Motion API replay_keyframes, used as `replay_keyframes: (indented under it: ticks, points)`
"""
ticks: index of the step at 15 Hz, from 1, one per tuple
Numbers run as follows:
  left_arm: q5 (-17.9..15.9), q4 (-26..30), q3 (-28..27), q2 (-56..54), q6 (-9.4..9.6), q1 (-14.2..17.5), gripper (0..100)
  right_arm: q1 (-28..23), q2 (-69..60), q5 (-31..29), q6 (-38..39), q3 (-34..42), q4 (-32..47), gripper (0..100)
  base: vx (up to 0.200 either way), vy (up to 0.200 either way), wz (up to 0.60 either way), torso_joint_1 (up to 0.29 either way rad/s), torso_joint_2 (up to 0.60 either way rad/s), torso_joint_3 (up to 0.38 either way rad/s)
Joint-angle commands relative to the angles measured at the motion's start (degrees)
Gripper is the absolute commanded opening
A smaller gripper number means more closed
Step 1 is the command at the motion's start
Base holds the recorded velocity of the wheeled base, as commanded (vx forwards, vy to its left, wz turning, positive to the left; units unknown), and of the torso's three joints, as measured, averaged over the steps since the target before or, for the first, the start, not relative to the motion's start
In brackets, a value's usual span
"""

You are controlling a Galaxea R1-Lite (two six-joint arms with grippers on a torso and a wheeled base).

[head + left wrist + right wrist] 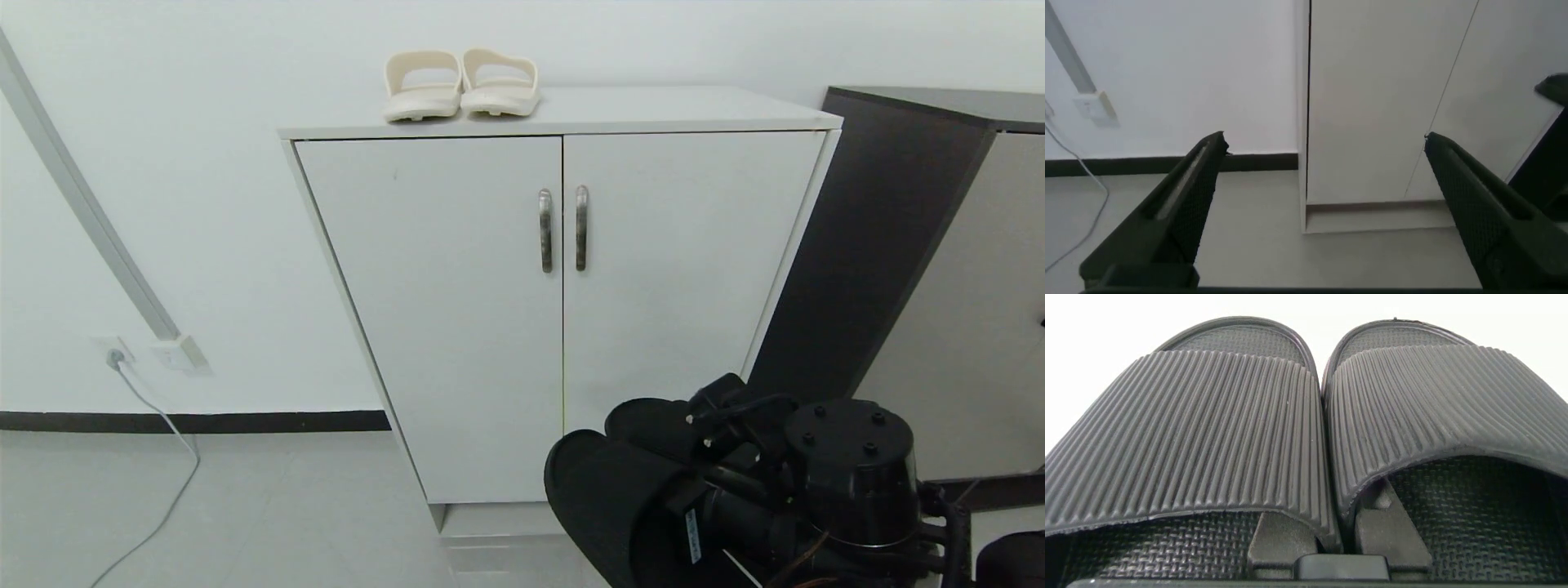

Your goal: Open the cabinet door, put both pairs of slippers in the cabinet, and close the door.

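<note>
Black slippers (pixel 1208 425) pinched in right gripper (pixel 1333 539), cabinet (pixel 441 310) closed

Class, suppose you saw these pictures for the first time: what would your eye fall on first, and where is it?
The cream slippers stand out first, side by side on top of the shut white cabinet. Next come the black slippers, low in front of the cabinet towards its right side, pinched together in the right gripper.

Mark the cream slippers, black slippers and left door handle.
cream slippers (pixel 445 100), head view, toe of the left slipper
black slippers (pixel 1233 433), right wrist view, ribbed strap
left door handle (pixel 545 230), head view, mid-bar
</note>
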Motion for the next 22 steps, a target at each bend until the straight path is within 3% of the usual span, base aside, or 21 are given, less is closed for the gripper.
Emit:
replay_keyframes:
  ticks: [1,4,5,7,9,11,17,19,21,22]
  points:
    - [0.07,-0.37,-8.93,7.76,-2.52,0.09,100,0.02,0.8,0.08,-0.01,-0.02,-0.44,0,0.0,0.0,0.0,-0.036,0.43,0.413]
    - [-1.6,-6.44,-14.64,23.32,-2.52,-1.75,100,0.02,1.24,-0.19,-0.01,0.07,-1.32,0,0.0,0.0,0.0,-0.007,0.23,0.219]
    - [-2.75,-14.26,-14.64,31.23,-2.61,-3.68,100,0.02,1.5,-0.19,-0.01,0.07,-1.5,0,0.0,0.0,0.0,-0.002,0.07,0.046]
    - [-3.63,-22.43,-14.91,40.37,-2.52,-5.97,100,-0.07,1.59,-0.1,0.08,0.15,-1.5,0,0.0,0.0,0.0,0.0,0.0,0.0]
    - [-3.89,-31.84,-19.04,54.43,-2.61,-12.65,100,-0.07,1.59,-0.01,-0.01,0.07,-1.5,0,0.0,0.0,0.0,0.0,0.0,0.0]
    - [-3.63,-36.94,-25.37,63.4,-2.52,-16.34,100,-0.16,1.59,-0.01,0.08,0.15,-1.5,0,0.0,0.0,0.0,0.0,0.0,0.0]
    - [-3.45,-37.82,-44.88,81.33,-3.05,-31.28,100,-0.24,2.38,2.1,0.17,0.07,-1.59,0,0.0,0.0,0.0,0.0,0.0,0.0]
    - [-3.8,-37.73,-52.35,88.18,-3.05,-33.48,100,-0.24,2.38,2.27,0.08,0.07,-1.59,0,0.0,0.0,0.0,0.0,0.0,0.0]
    - [-4.15,-37.46,-58.85,93.72,-3.14,-33.74,100,-0.16,2.47,2.71,0.08,-0.02,-1.59,0,0.0,0.0,0.0,0.0,0.0,0.0]
    - [-5.91,-36.76,-63.33,97.41,-3.23,-33.92,100,-0.24,2.55,3.42,0.08,0.07,-1.76,0,0.0,0.0,0.0,0.0,0.0,0.0]
